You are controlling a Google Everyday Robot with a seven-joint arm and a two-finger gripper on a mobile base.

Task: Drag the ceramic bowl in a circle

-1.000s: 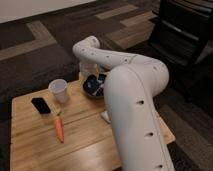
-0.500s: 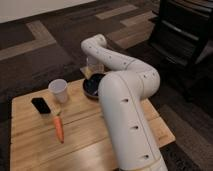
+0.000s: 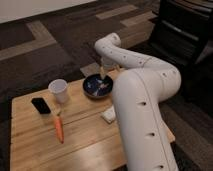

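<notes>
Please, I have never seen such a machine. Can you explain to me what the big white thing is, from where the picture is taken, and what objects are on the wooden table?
The big white shape is a robot arm, seen very close, so it fills much of the picture. There is one camera view; where the camera sits is not known, but it looks down on the table. The arm bends back toward the table, and its gripper is at the far rim of the ceramic bowl, a shallow dark-blue dish. On the wooden table you also see a white cup, a black flat object, a carrot, and a small white item partly hidden by the arm.
</notes>
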